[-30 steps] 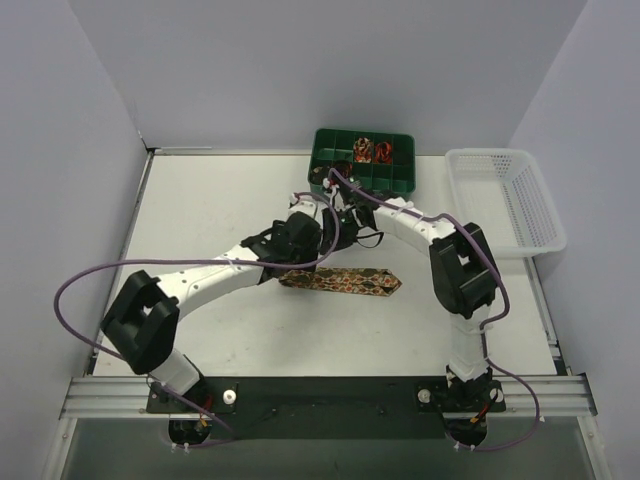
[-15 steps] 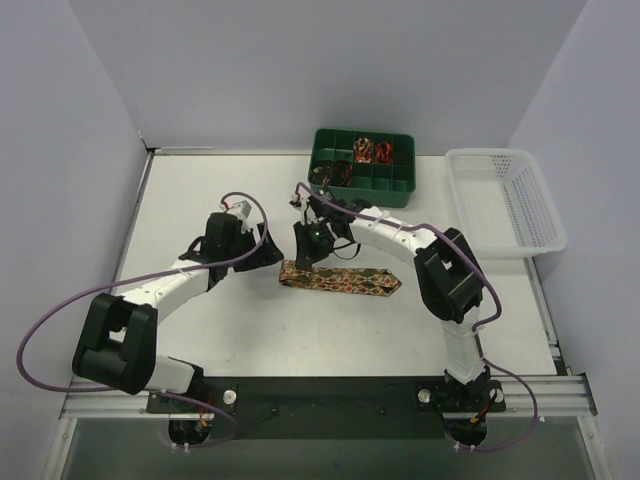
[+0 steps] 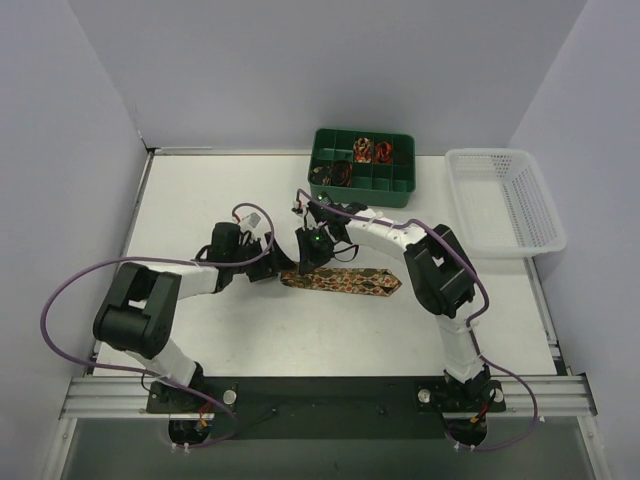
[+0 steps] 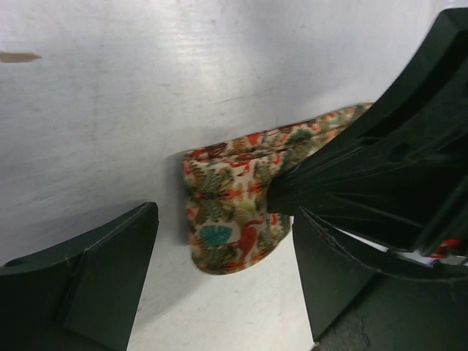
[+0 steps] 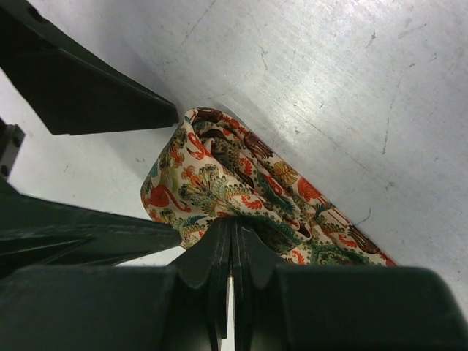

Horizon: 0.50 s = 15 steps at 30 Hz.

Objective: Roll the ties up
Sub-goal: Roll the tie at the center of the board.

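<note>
Tie [image 3: 350,282]: flat on the middle of the counter [image 3: 200,200], pointed tip to the right, left end doubled into a loose first fold
Right fingers [image 5: 219,252]: pressed together, pinching that folded end
Left fingers [image 4: 95,285]: wide apart, either side of the fold, touching nothing
Handling: looks light, limp and slick, likely to spring open
Hold: pinch across part of the fold's width, low to the counter

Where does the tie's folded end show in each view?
Top external: centre, left end of the tie, under the right fingers.
Left wrist: centre, between the open left fingers.
Right wrist: centre-left.
Shared landmark: the shut right fingers pinching it.
</note>
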Tool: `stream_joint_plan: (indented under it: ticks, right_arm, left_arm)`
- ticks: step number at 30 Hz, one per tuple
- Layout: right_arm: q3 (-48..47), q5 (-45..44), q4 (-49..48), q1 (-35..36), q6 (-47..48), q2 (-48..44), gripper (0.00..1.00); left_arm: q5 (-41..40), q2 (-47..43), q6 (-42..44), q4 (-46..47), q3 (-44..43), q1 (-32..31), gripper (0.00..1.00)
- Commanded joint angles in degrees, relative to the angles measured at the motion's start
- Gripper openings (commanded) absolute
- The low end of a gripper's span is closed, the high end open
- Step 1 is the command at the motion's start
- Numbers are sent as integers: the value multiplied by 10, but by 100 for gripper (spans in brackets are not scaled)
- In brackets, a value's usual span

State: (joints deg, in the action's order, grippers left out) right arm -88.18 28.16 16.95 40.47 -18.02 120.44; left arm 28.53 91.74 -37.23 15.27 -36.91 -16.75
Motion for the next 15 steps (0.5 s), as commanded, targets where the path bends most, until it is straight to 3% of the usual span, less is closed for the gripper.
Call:
stream_joint_plan:
  ticks: [1,15]
  right_arm:
    - [12,-21,14,-5,8,1,1]
    - [15,-24,12,-6,6,0,1]
  left_arm:
    - [45,37,-25,74,5,5,82]
    - [92,98,-107,234,40,5,40]
